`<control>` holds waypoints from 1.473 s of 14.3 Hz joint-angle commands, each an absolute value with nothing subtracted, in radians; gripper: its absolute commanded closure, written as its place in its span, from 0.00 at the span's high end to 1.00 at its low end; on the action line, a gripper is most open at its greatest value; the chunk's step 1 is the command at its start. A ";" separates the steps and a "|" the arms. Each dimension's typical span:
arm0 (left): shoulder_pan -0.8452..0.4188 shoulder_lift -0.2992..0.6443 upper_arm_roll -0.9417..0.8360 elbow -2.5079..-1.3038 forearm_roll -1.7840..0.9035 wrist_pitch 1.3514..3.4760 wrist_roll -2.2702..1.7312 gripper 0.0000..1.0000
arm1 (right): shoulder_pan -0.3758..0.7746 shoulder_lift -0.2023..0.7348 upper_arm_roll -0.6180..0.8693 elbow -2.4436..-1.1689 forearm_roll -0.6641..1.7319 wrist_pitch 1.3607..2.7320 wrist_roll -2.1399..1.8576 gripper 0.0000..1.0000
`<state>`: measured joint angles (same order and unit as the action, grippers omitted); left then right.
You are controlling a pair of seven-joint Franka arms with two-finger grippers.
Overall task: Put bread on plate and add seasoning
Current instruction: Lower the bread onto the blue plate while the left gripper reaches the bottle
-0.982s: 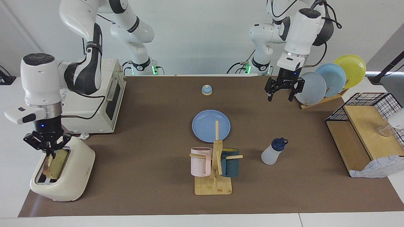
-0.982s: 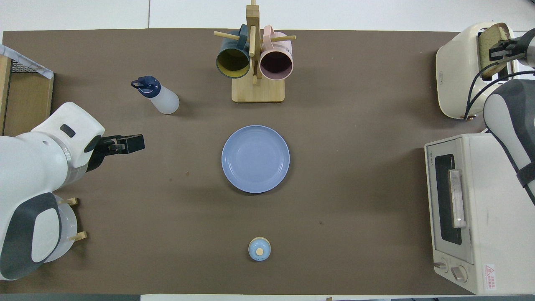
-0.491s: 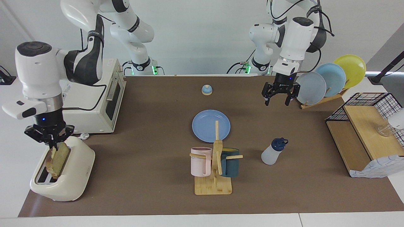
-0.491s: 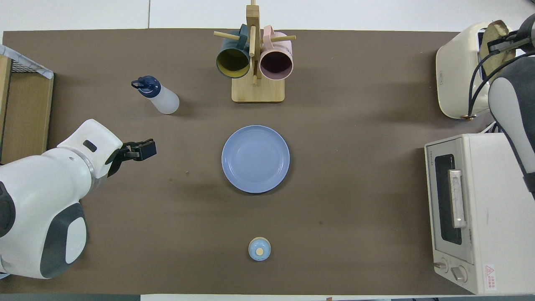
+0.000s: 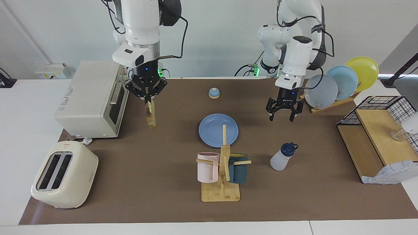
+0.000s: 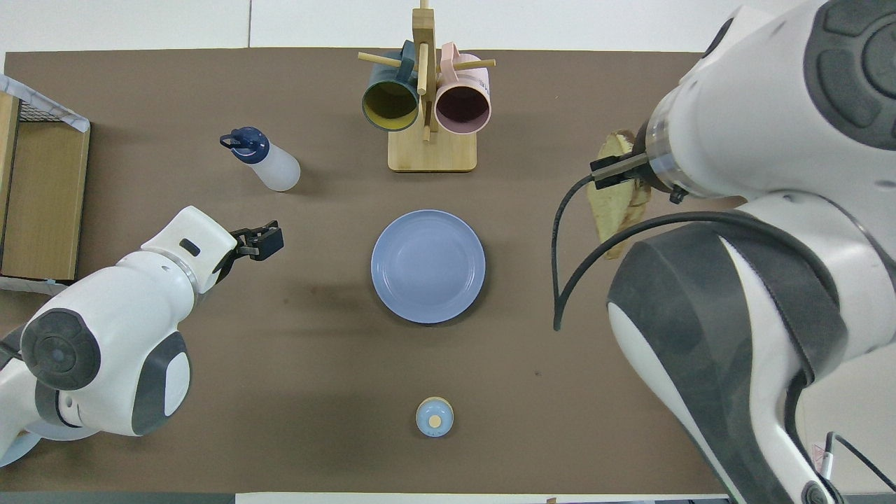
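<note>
- The right gripper (image 5: 147, 98) hangs over the bench (image 5: 156, 182) between the toaster and the plate (image 5: 218, 130), its jaws clamped on the top edge of the bread (image 5: 150, 113), which dangles on edge in the air.
- The plate lies bare at mid-bench, nearer to the robots than the mug rack (image 5: 222, 173).
- The seasoning (image 5: 282, 157) stands beside the plate, toward the left arm's end.
- The left gripper (image 5: 282, 113) hovers over the bench beside the plate, jaws wide, holding nothing.

A toaster (image 5: 63, 179), toaster oven (image 5: 89, 99), mug rack (image 5: 222, 176) and bell (image 5: 214, 93) stand on the table.
</note>
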<state>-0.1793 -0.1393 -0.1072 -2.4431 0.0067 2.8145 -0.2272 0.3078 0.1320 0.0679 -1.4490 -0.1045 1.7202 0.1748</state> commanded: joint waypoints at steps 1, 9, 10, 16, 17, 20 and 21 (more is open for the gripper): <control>-0.184 -0.063 -0.104 -2.441 0.035 2.916 -0.245 1.00 | 0.334 0.071 0.078 -1.580 0.007 1.828 0.300 0.00; -0.186 0.060 -0.098 -2.382 0.080 2.965 -0.244 1.00 | 0.580 0.144 0.080 -1.727 0.009 2.153 0.572 0.00; -0.186 0.060 -0.098 -2.382 0.081 2.965 -0.244 1.00 | 0.597 0.158 0.080 -1.745 0.009 2.199 0.584 0.00; -0.201 0.113 -0.098 -2.362 0.097 2.968 -0.244 1.00 | 0.623 0.163 0.080 -1.888 0.006 2.439 0.589 0.00; -0.201 0.127 -0.097 -2.341 0.097 2.967 -0.244 1.00 | 0.623 0.161 0.080 -1.907 0.006 2.475 0.589 0.00; -0.201 0.156 -0.094 -2.307 0.097 2.967 -0.244 1.00 | 0.624 0.176 0.080 -1.911 0.003 2.499 0.588 0.00; -0.201 0.160 -0.092 -2.300 0.097 2.967 -0.244 1.00 | 0.623 0.176 0.080 -1.911 0.003 2.500 0.584 0.00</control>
